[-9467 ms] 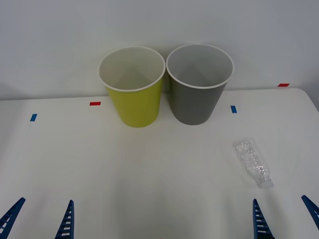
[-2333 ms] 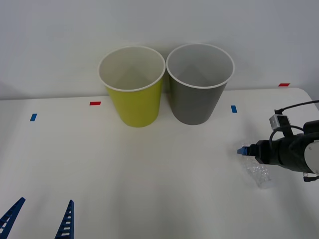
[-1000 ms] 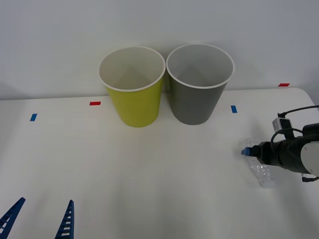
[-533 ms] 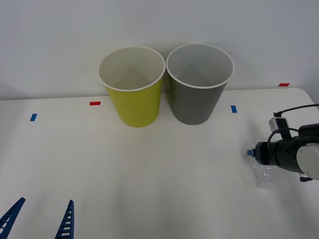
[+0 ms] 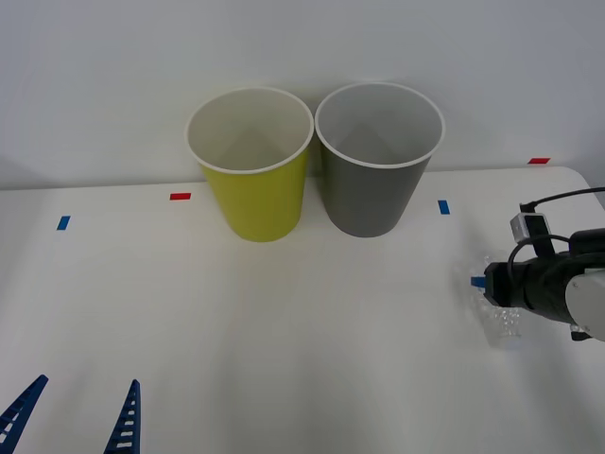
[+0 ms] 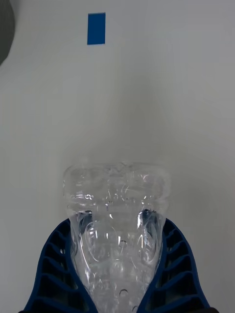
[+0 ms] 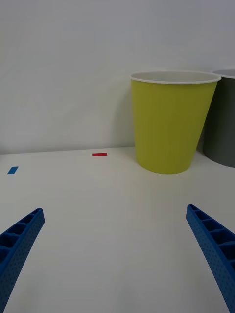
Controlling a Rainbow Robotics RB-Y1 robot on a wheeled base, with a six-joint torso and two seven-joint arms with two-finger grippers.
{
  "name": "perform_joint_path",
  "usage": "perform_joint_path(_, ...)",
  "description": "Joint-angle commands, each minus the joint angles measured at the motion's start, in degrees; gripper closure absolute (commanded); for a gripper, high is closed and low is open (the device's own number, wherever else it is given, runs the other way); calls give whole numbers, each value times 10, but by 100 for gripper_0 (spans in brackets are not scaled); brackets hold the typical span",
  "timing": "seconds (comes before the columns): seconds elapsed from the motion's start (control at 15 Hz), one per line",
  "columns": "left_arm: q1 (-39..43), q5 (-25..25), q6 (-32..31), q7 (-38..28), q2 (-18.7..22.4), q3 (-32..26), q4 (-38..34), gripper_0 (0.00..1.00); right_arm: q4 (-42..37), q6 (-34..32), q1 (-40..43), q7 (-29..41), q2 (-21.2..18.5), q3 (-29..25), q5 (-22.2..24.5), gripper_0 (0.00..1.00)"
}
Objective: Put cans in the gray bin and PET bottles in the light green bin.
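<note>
The small clear plastic bottle with a dimpled, wrinkly body sits at the right side of the white table, well apart from both bins. The right gripper is pinching it: the two blue ribbed fingers press against either side of the body, which bulges out beyond the fingertips. In the front view the bottle shows partly under the right gripper, and whether it still touches the table cannot be told.

At the rear of the table stand the round tapered dark gray bin with a white rim and, just beside it on the left, the round tapered yellow-green bin with a white rim. A small blue tape mark lies between the gray bin and the bottle.

The left gripper is parked at the near left corner, its fingers spread wide.
</note>
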State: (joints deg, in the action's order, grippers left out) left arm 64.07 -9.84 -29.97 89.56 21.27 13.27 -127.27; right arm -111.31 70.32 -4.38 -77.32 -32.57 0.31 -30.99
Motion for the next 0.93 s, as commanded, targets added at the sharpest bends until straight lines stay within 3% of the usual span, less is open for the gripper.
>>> perform_joint_path(0.07,0,0,0,0,0,0,0,0,-110,29,53,-20,43,-72,-2,100)
perform_joint_path(0.2,0,0,0,0,0,0,0,0,-180,29,99,-89,85,-122,-6,100)
perform_joint_path(0.4,0,0,0,0,0,0,0,0,-252,24,129,-113,114,-164,-6,100)
perform_joint_path(0.93,0,0,0,0,0,0,0,0,-348,-42,129,-113,116,-162,8,100)
